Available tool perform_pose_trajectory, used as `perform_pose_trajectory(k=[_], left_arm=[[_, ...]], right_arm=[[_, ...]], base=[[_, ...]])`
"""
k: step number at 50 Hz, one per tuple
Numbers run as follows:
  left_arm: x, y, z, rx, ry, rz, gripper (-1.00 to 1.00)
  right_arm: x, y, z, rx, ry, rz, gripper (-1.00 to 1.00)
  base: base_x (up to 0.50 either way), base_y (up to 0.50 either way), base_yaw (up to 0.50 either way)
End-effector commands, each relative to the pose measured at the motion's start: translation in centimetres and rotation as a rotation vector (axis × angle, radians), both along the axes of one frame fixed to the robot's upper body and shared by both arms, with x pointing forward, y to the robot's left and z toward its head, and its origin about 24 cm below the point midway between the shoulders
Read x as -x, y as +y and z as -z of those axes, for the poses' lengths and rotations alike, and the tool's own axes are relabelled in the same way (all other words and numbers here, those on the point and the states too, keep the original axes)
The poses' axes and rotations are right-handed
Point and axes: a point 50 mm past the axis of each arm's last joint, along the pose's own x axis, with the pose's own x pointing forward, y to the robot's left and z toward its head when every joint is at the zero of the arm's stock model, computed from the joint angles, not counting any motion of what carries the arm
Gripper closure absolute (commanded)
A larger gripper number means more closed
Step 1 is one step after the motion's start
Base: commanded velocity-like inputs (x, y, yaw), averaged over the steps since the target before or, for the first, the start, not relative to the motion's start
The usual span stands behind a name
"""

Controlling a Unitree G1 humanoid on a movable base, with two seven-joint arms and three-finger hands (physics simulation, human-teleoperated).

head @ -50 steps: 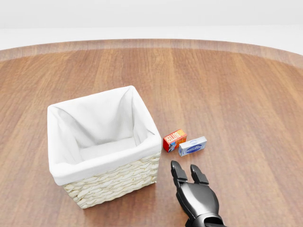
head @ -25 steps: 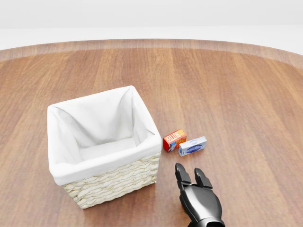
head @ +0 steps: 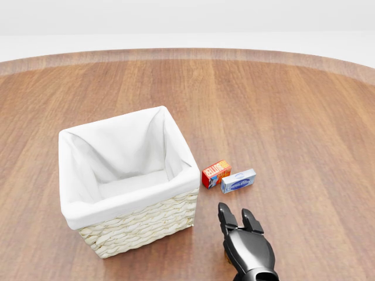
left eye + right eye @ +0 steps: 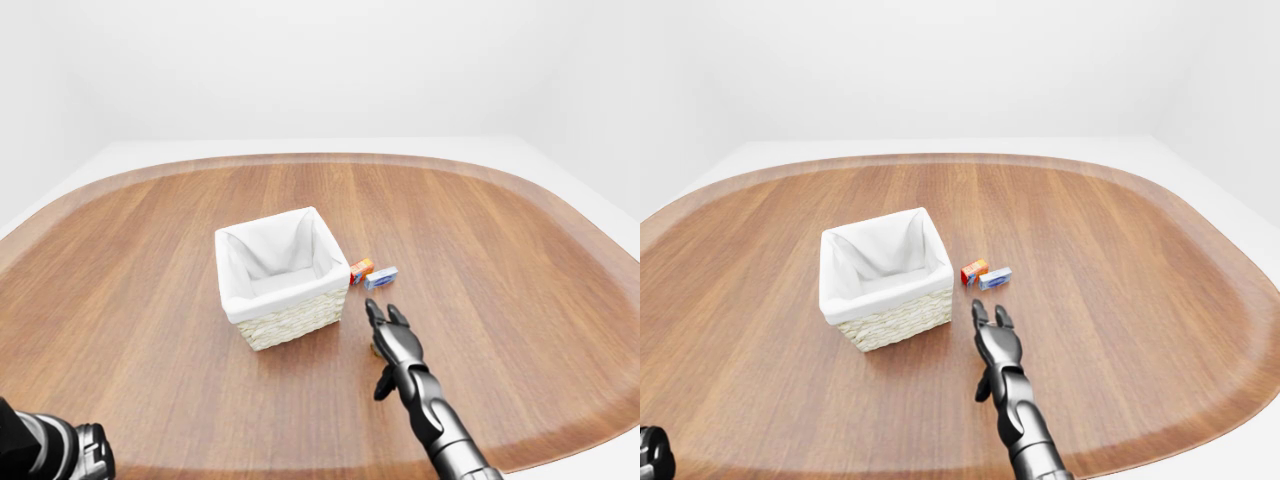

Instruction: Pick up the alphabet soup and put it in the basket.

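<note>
Right hand (image 3: 239, 221) fingers spread wide, empty, hovering over desk (image 3: 304, 117) near side of red box (image 3: 216, 173) and blue box (image 3: 238, 181); lined basket (image 3: 126, 178) left.

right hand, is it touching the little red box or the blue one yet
Apart. In the head view, bare wood shows between the right hand's open fingertips and both the red box and the blue box above it.

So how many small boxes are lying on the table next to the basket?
2: a red-orange box just right of the basket, and a blue-white box right of that. The right hand could be hiding something beneath it.
</note>
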Motion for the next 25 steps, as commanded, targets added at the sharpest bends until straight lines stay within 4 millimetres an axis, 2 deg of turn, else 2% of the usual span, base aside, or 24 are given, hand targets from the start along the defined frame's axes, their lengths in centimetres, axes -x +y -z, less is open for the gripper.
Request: perform_pose_trajectory(k=[1,12,25], left_arm=[[-0.3,0.1,0.1,0.016,-0.001,-0.024,-1.0],[-0.2,0.0,0.3,0.027,-0.014,-0.041,-1.0],[0.0,0.2,0.4,0.063,-0.043,-0.069,-1.0]], right_arm=[[-0.4,-0.1,0.7,0.003,0.018,0.016,-1.0],[-0.1,-0.2,2.1,-0.004,0.044,0.025,-1.0],[0.1,-0.1,2.7,-0.006,0.055,0.029,-1.0]], base=[[0.0,0.0,0.0],[0.0,0.0,0.0],[0.0,0.0,0.0]])
